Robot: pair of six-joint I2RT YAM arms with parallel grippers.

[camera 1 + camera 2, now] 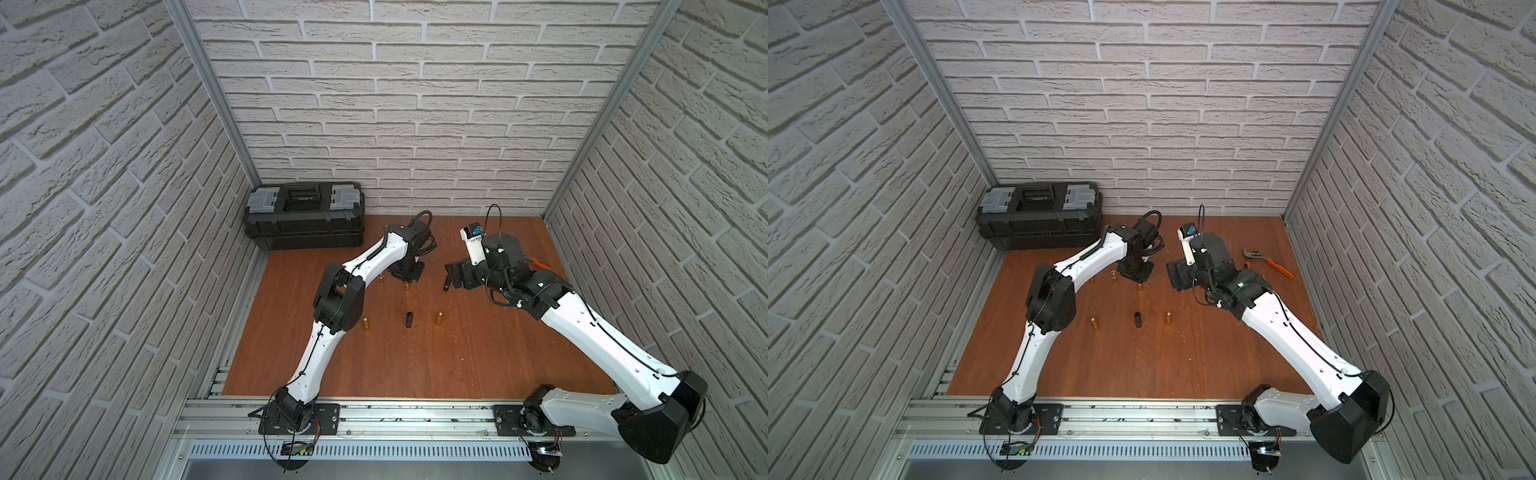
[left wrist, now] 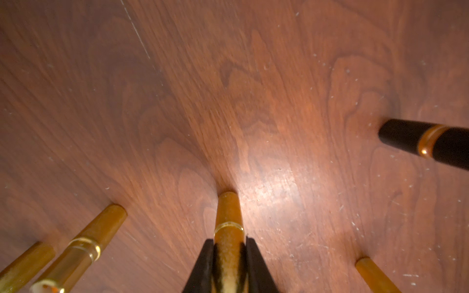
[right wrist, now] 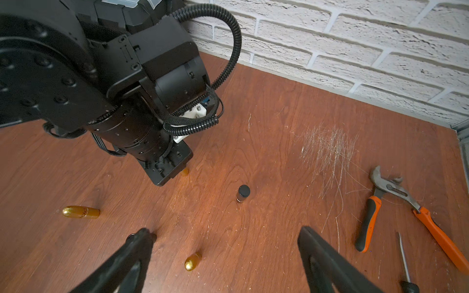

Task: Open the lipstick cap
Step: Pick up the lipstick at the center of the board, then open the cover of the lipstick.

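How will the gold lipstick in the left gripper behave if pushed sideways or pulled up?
The gold lipstick stands upright, tall and narrow, so unclamped, a sideways push would probably tip it. Being round, it may then roll. Its shiny shell looks smooth; the left gripper could slip along it.

Left arm (image 1: 318,353) reaches forward from base, elbow bent high, wrist vertical. Left gripper (image 1: 406,280) points straight down, jaws clamped tight on upper part of lipstick (image 2: 228,215). Black fingers (image 2: 203,263) press both its sides in left wrist view. Right arm (image 1: 602,332) stretches from base, angled inward, wrist rolled sideways. Right gripper (image 1: 451,277) raised, aimed toward left gripper, apart from it. Jaws spread wide, empty. Fingers (image 3: 138,250) far apart in right wrist view.
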